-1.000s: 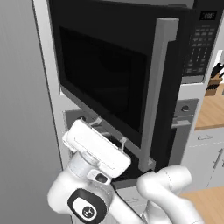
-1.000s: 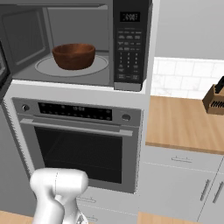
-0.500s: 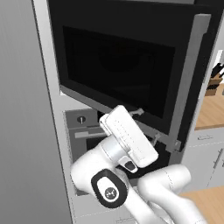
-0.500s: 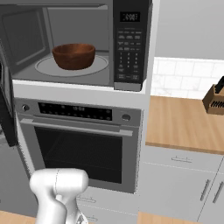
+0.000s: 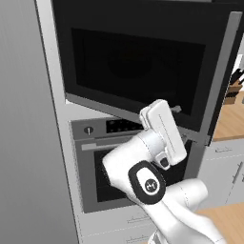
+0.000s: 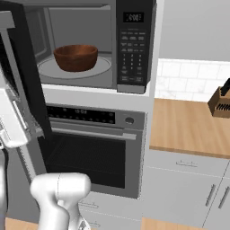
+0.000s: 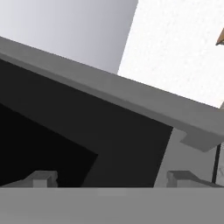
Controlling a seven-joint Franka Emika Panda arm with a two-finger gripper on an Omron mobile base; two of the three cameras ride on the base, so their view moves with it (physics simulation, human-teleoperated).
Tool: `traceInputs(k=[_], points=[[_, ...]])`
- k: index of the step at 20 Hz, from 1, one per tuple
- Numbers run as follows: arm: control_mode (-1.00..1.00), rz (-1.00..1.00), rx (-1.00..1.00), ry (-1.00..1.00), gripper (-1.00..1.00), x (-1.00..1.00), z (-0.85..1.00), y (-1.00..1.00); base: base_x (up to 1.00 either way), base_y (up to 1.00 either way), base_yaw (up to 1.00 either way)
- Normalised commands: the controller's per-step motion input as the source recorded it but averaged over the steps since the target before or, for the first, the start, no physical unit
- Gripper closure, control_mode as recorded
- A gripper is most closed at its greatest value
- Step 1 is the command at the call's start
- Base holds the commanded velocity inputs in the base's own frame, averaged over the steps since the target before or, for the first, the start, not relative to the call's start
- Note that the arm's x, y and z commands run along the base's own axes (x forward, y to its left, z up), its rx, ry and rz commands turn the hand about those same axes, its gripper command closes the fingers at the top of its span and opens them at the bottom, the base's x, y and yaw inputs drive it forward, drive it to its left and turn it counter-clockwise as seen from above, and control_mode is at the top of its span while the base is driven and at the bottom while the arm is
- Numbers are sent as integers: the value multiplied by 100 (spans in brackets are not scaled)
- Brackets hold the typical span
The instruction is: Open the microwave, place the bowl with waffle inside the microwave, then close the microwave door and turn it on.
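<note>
The bowl [image 6: 76, 57] sits on the turntable inside the microwave [image 6: 90, 45], left of the keypad panel [image 6: 133, 49]. Placement appears complete; the step in hand is judged to be closing the door.

The microwave door [image 5: 138, 66] stands swung out toward the near left. In the right base view it shows edge-on at the left margin; in the left base view its black face and dark window span most of the frame. Its slim silver handle [image 5: 220, 81] runs vertically along the free edge, so the long axis of the handle and of the door edge is upright.

The hand [image 7: 111, 178] is low, in front of the door's outer face near its lower edge and above the oven [image 6: 94, 152]. The hand view looks steeply up along the black panel and a grey edge strip. Two finger tips [image 7: 41, 178] stand well apart, with nothing between them: the hand is spread and empty.

Governing relation: the door lies directly ahead of and above the hand, and the cavity lies beyond the door toward the far right. Closing therefore calls for a push against the outer face, swinging the free edge back toward the keypad side. Whether the hand touches the panel cannot be told.

Risk: a push close to the hinge gives poor leverage.
</note>
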Motion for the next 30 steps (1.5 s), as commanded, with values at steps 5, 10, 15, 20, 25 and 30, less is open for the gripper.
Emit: traceInputs(k=[5,10,15,20,25,30], points=[[-100,37,24,-5,-100,55,0,-52,0,0,0],[-100,42,23,-1,-100,58,0,-35,0,0,0],[-100,42,19,-1,-100,51,0,-23,0,0,0],[-100,36,14,-2,-100,35,0,-18,0,0,0],[-100,19,3,-1,-100,28,0,-6,0,0,0],[-100,5,0,0,-100,41,0,0,0,0,0]])
